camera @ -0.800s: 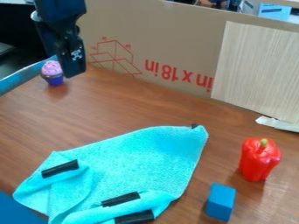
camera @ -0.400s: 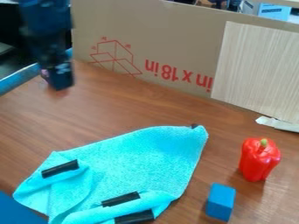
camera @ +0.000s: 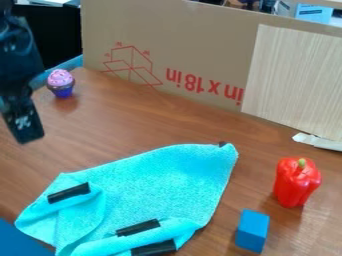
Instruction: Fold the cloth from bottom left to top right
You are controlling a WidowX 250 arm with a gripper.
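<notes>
1. Here's the brown wood surface [camera: 153, 122], turquoise cloth [camera: 160, 185] lying on it, near edges folded over.
2. Behind the cloth stands cardboard [camera: 200, 40] with red print [camera: 204, 86]; farther back, a blue-and-white box [camera: 314, 12].
3. Red pepper [camera: 294, 185] and blue block [camera: 252, 231], right of the cloth!
4. The gripper [camera: 25, 131] hangs beyond the cloth's left end; jaws clenched or released, I can't tell.

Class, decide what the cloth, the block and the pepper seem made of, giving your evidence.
Cloth: soft, matte, probably terry or microfibre, given its nubbly surface and limp folds.
Block: painted wood or plastic; flat, even faces.
Pepper: likely glossy plastic, showing bright highlights.
</notes>
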